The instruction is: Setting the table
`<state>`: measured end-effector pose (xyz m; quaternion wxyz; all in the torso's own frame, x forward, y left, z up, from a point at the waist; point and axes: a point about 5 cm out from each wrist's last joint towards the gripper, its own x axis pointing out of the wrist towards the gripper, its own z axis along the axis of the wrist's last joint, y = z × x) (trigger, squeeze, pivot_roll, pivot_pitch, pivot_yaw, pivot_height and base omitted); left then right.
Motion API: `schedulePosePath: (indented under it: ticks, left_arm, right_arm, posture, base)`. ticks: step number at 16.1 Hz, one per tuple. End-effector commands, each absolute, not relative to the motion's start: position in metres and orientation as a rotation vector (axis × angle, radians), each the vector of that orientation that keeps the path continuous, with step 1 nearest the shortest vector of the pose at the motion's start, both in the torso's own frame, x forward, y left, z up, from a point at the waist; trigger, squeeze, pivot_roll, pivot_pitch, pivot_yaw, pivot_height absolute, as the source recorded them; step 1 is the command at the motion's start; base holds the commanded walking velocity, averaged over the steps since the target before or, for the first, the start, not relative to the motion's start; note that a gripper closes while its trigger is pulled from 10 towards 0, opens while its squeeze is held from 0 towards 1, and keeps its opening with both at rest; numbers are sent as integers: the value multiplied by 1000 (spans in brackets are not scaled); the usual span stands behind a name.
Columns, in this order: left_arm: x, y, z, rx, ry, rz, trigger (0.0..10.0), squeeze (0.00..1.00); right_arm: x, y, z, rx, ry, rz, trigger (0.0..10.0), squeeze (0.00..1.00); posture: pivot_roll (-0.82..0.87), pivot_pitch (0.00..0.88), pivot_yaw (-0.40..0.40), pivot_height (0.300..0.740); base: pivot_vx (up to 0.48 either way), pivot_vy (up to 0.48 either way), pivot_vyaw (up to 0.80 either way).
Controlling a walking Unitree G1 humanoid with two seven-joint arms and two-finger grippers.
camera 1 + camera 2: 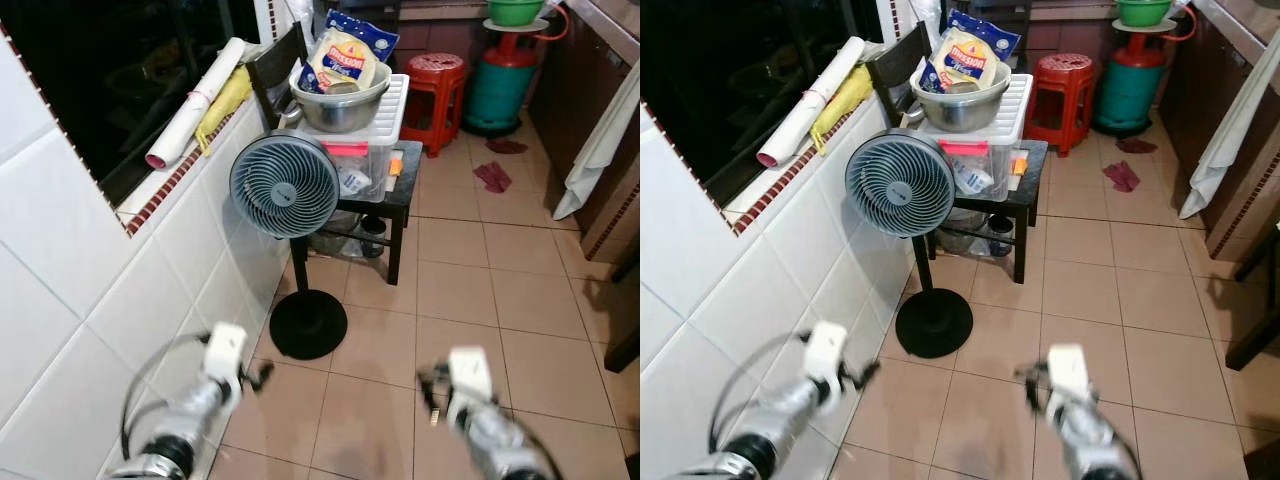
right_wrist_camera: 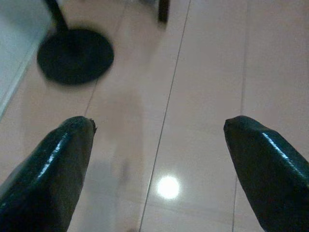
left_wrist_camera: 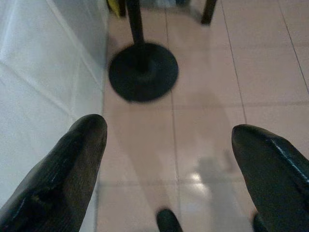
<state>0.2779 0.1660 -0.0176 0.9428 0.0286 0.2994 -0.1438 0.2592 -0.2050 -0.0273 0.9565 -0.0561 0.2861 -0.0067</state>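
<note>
A small black chair [image 1: 406, 192] stands ahead by the tiled wall. On it sits a clear plastic box [image 1: 362, 152] with a white lid, and on the lid a metal bowl [image 1: 340, 106] holding snack bags [image 1: 347, 55]. Both arms reach forward low over the floor tiles, well short of the chair. My left gripper [image 3: 169, 126] is open with nothing between its fingers, close to the wall. My right gripper [image 2: 160, 123] is open too, over bare tiles.
A standing fan [image 1: 285, 185] rises in front of the chair on a round black base [image 1: 308, 323]. The white tiled wall [image 1: 100, 300] runs along the left, with rolled paper [image 1: 193, 102] on its sill. A red stool [image 1: 437, 92], green gas cylinder [image 1: 499, 90] and hanging white cloth [image 1: 600, 150] stand further back.
</note>
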Motion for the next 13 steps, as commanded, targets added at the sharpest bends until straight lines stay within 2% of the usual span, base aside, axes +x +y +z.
schedulePosePath:
  ticks: [1, 4, 7, 9, 11, 13]
  left_arm:
    - [279, 174, -13, 37, 585, -316, 10000, 0]
    - [289, 177, 20, -9, 381, -311, 10000, 0]
    - [282, 160, 49, -42, 192, -249, 10000, 0]
    - [261, 162, 40, -14, 192, -162, 10000, 0]
    - [258, 171, 42, -8, 204, -101, 10000, 0]
    - [256, 172, 47, 0, 187, -115, 10000, 0]
  right_arm:
    - [274, -203, -12, -99, 486, 9, 10000, 0]
    - [284, -201, 10, -47, 347, 52, 10000, 0]
    - [277, -196, 31, 11, 245, 89, 10000, 0]
    - [269, -196, 41, 13, 222, 93, 10000, 0]
    - [263, -199, 45, 17, 210, 48, 10000, 0]
    - [256, -196, 45, 16, 222, 46, 10000, 0]
  posture:
    - [-92, 0, 73, 740]
    - [-81, 0, 63, 740]
    - [-63, 0, 49, 740]
    - [-50, 0, 25, 740]
    - [-33, 0, 4, 740]
    - [-32, 0, 3, 740]
  base:
    - [0, 0, 0]
    - [0, 0, 0]
    - [0, 0, 0]
    - [0, 0, 0]
    - [0, 0, 0]
    - [0, 0, 0]
